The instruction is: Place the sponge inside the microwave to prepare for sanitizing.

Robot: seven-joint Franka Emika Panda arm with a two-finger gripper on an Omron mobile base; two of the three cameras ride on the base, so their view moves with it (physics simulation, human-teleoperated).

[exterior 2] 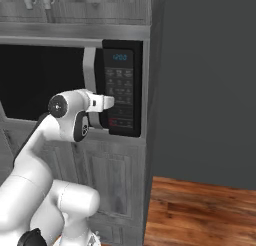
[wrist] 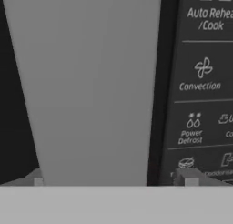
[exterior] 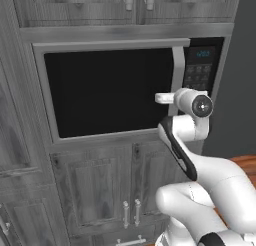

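Observation:
The built-in grey microwave (exterior: 110,90) has its black glass door closed. Its vertical grey handle (exterior: 178,65) runs beside the black keypad (exterior 2: 121,90) with a lit display. My gripper (exterior 2: 109,103) is pressed up to the lower part of the handle (wrist: 91,82). It stands open, one fingertip (wrist: 38,180) at the handle's left edge and the other over the keypad (wrist: 200,82) side, so the jaws straddle the bar. The sponge is out of view.
Grey wood cabinet doors (exterior: 95,190) with small handles sit under the microwave, and more cabinets (exterior: 75,5) above. A dark grey wall (exterior 2: 205,90) stands to the right of the cabinet column, over a wooden floor (exterior 2: 200,210).

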